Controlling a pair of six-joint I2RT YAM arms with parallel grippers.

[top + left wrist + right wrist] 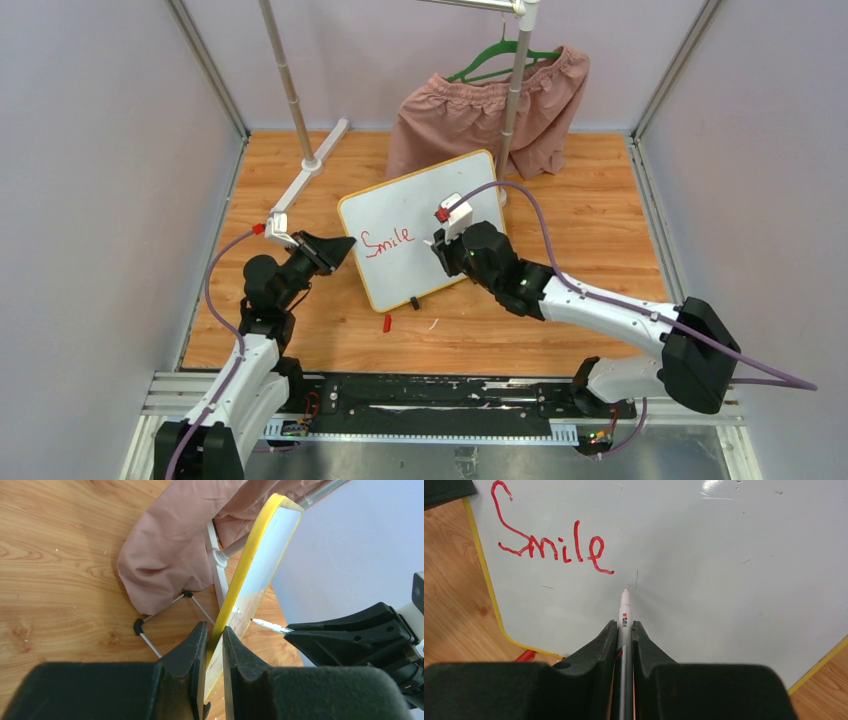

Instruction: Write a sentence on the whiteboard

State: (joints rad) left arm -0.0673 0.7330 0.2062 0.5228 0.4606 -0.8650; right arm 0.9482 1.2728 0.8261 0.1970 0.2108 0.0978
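Note:
The whiteboard (440, 185) stands tilted on the wooden table, white with a yellow rim (250, 555). The red word "Smile" (387, 241) is the part of the sentence (554, 547) that shows on it. My left gripper (338, 251) is shut on the board's left edge, one finger on each face (215, 637). My right gripper (443, 250) is shut on a white marker (624, 607). The marker's tip (257, 622) points at the board just right of and below the "e". Whether the tip touches the board I cannot tell.
Pink shorts (490, 110) hang on a green hanger from a metal rack behind the board. The rack's pole (290, 90) and white foot (322, 160) stand at the back left. A red cap (387, 322) lies on the table in front of the board. Walls close both sides.

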